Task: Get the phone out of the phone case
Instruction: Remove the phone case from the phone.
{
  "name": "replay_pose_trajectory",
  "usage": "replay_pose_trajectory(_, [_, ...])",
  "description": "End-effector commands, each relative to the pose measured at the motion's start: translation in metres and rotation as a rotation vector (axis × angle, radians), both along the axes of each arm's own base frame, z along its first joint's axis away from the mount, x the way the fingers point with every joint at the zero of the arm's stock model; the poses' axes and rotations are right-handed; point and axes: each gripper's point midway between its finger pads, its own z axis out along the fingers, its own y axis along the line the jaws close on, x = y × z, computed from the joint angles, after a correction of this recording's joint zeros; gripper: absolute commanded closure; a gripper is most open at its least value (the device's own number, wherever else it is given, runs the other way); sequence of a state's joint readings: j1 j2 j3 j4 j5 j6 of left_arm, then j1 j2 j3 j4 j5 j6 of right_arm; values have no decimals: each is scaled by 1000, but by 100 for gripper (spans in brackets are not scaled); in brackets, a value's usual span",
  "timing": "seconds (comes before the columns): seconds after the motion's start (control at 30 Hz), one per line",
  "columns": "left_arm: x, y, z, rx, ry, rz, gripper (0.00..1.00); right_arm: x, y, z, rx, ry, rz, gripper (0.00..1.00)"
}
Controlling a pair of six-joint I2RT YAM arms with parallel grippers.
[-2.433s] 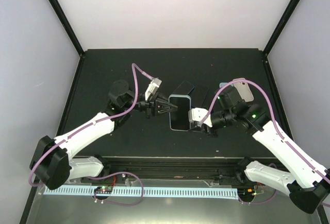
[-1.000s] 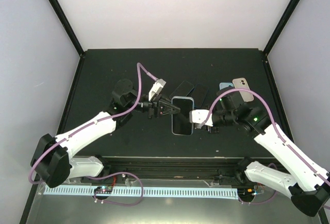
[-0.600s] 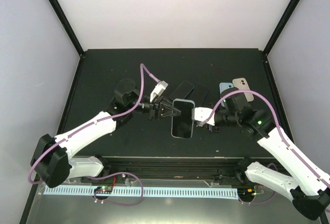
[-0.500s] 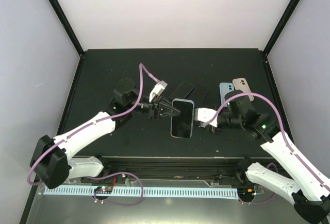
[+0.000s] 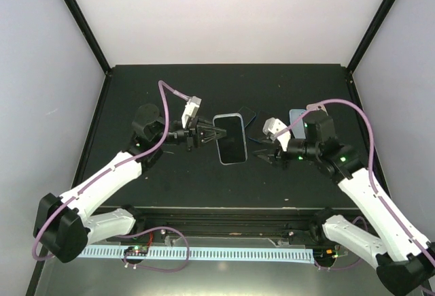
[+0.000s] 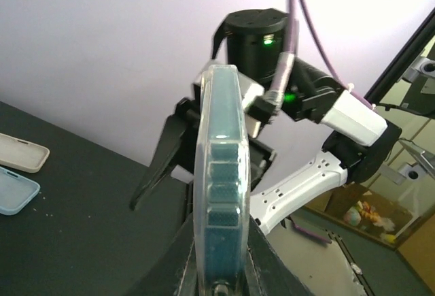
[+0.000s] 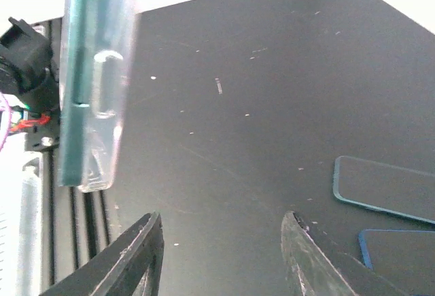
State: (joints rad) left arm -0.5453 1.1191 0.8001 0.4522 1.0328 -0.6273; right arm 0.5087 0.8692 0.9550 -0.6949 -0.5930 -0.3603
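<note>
A teal phone (image 5: pixel 230 138) sits in a clear phone case (image 7: pixel 102 92), held on edge above the table. My left gripper (image 5: pixel 216 133) is shut on the cased phone's left end. In the left wrist view the case's side (image 6: pixel 221 173) rises between the fingers of that gripper (image 6: pixel 221 272). My right gripper (image 5: pixel 262 152) hangs open just right of the phone, apart from it. In the right wrist view that gripper (image 7: pixel 221 224) has only bare table between its fingers, with the cased phone up at the left.
Two dark phones (image 5: pixel 248 117) lie flat behind the held one. A light blue case (image 5: pixel 297 116) and a beige case (image 5: pixel 317 109) lie at the back right, partly under the right arm. Black frame posts stand at the table's corners.
My right gripper has let go of the cased phone, opened and drawn back to the right. The left arm has carried the cased phone left and toward the back.
</note>
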Motion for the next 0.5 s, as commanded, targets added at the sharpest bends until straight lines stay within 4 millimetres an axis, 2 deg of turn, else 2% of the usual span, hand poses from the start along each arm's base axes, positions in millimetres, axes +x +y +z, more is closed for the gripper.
replay_pose_trajectory(0.0, [-12,7,25,-77,-110,-22,98,-11,17,-11,125,154,122,52])
replay_pose_trajectory(0.2, [-16,6,27,-84,-95,-71,98,-36,22,-36,152,197,273,52])
replay_pose_trajectory(0.47, [-12,1,20,-75,-52,-85,98,-37,24,-30,178,208,281,55])
